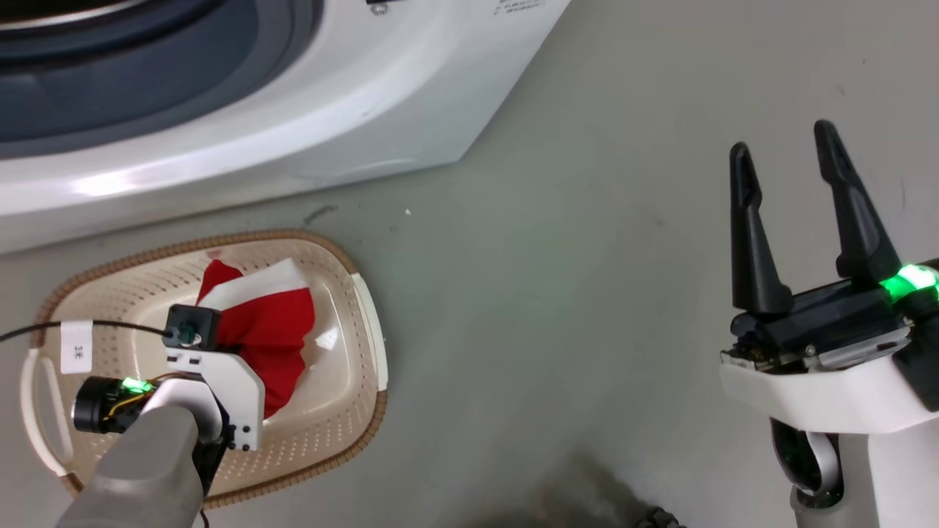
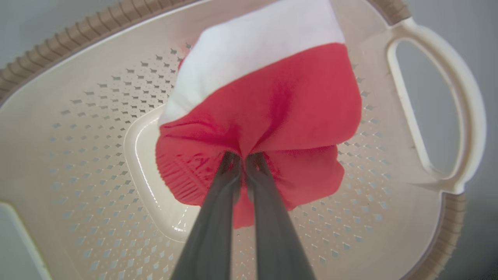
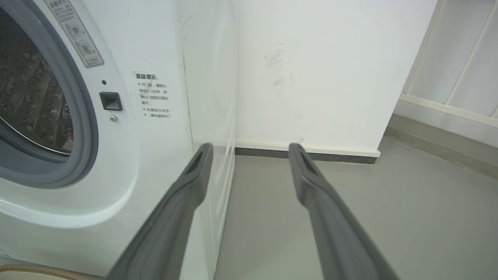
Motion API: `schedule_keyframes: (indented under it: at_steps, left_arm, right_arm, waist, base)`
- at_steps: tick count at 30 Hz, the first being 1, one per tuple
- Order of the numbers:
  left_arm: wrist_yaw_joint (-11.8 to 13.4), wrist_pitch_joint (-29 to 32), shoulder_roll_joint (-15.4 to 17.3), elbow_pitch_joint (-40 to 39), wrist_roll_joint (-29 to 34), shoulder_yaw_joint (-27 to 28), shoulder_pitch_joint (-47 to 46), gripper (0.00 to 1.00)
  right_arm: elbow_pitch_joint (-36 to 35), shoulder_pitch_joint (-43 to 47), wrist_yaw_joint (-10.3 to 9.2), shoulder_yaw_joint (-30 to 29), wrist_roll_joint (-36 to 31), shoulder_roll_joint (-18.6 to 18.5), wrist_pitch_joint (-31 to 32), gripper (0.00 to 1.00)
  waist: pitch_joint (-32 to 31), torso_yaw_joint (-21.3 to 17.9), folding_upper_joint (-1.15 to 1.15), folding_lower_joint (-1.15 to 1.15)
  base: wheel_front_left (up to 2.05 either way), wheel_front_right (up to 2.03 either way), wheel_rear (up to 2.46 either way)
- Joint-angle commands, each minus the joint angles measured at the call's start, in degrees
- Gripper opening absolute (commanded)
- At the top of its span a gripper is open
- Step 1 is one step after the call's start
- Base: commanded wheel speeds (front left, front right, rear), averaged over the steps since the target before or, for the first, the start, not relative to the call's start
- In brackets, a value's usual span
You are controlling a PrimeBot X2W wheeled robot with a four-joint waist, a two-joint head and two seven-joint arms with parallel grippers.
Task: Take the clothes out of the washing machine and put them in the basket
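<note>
**Head view.** The white washing machine (image 1: 293, 110) is seen across the top, from 10 to 12 o'clock, with its dark round opening at the upper left. On the grey floor (image 1: 587, 293) just in front of it, at 8 o'clock, the cream basket (image 1: 132, 293) is set. A red garment (image 1: 271, 330) with a white band is seen inside the basket. The left arm (image 1: 147, 469) is raised from 7 o'clock and angled down into the basket, its wrist mount covering part of the cloth. At 3 o'clock the right gripper (image 1: 783, 137) is held above bare floor, well apart from the basket. Its fingers point toward 12 o'clock and are spread, with nothing between them.

**Left wrist view.** The left gripper (image 2: 244, 157) is clenched on a gathered fold of the red garment at the centre. The cloth is bunched around the fingertips, with the white band toward 12 o'clock. The perforated basket wall is seen all round, and a handle is seen at 3 o'clock. Whether the cloth rests on the basket floor cannot be told.

**Right wrist view.** The two fingers are parted and empty. The washing machine's front, with its grey ring (image 3: 83, 128) and steel drum (image 3: 31, 97), is seen at 9 o'clock. A white wall (image 3: 311, 58) is seen at 12 o'clock.
</note>
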Motion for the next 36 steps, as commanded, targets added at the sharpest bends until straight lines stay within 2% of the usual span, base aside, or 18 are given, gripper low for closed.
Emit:
schedule_keyframes:
  at_steps: [1, 11, 18, 19, 20, 26, 36]
  left_arm:
    - [-0.15, 0.99, -0.01, 1.55, 0.26, -0.22, -1.45, 0.00]
    - [1.19, 5.91, -0.19, 6.78, 1.27, -1.80, -5.90, 0.00]
    - [2.00, 5.52, -0.85, 7.48, 0.92, -1.94, -7.33, 0.00]
    - [2.06, 5.46, -0.98, 7.56, 0.89, -1.95, -7.34, 0.27]
    - [2.19, 4.81, -1.04, 7.58, 1.34, -2.29, -7.33, 1.00]
    - [2.58, 2.50, -2.16, 7.89, 0.24, -1.90, -4.96, 1.00]
    - [1.79, -4.64, -4.53, 7.99, -1.85, -0.63, 1.60, 1.00]
  right_arm:
    - [-0.50, -1.44, -0.04, -0.23, 0.66, 0.05, -0.12, 1.00]
    - [-1.59, -3.73, -0.04, -1.31, 1.51, 0.04, -0.12, 1.00]
    - [-1.50, -4.28, -0.04, -1.62, 1.64, 0.04, -0.12, 1.00]
    - [-1.32, -4.31, -0.04, -1.64, 1.58, 0.04, -0.12, 1.00]
    - [-1.12, -4.28, -0.04, -1.59, 1.48, 0.04, -0.12, 1.00]
    - [0.55, -2.81, -0.04, -1.24, 0.96, 0.03, -0.12, 1.00]
    - [3.70, 2.50, -0.04, -0.54, -0.76, 0.01, -0.12, 1.00]
  waist:
    - [3.58, -0.67, 0.00, -0.01]
    - [8.99, -1.12, 0.00, -0.01]
    - [10.48, -0.85, 0.00, -0.01]
    - [10.36, -0.76, 0.00, -0.01]
    - [10.09, -0.68, 0.00, -0.01]
    - [6.27, -0.13, 0.00, -0.01]
    - [-4.78, 1.79, 0.00, -0.01]
  base:
    - [0.00, 0.00, 0.00]
    - [0.00, 0.00, 0.00]
    - [0.00, 0.00, 0.00]
    - [0.00, 0.00, 0.00]
    - [0.00, 0.00, 0.00]
    - [0.00, 0.00, 0.00]
    - [0.00, 0.00, 0.00]
